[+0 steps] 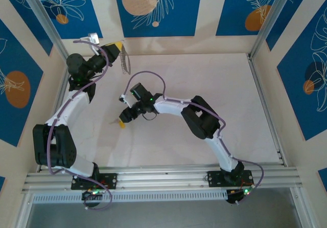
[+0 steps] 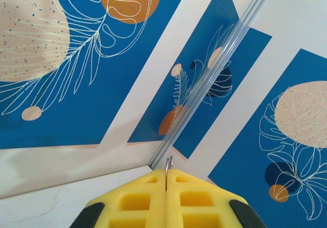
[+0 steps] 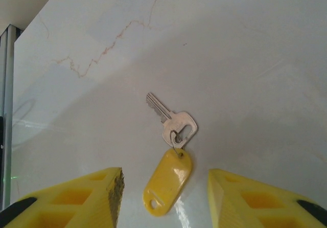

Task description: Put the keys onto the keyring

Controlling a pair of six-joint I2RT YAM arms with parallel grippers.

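Note:
My left gripper (image 1: pixel 118 48) is raised at the back left corner, shut on the keyring (image 1: pixel 124 62), a thin grey oval loop that hangs from its yellow fingers. In the left wrist view a bit of the keyring's wire (image 2: pixel 169 164) sticks up from between the closed pads (image 2: pixel 148 197). One silvery key (image 3: pixel 170 118) lies flat on the table, joined by a small wire loop to a yellow plastic tag (image 3: pixel 168 183). My right gripper (image 3: pixel 165 177) is low over it, open, one finger on either side of the tag and touching neither. In the top view the right gripper (image 1: pixel 124 117) is left of the table's middle.
The white marble-patterned table (image 1: pixel 204 74) is walled by blue patterned panels and aluminium posts (image 1: pixel 46 23). A metal post (image 2: pixel 214 80) runs up the back right corner, far from the left gripper. The right arm's elbow (image 1: pixel 202 118) lies across the table's middle.

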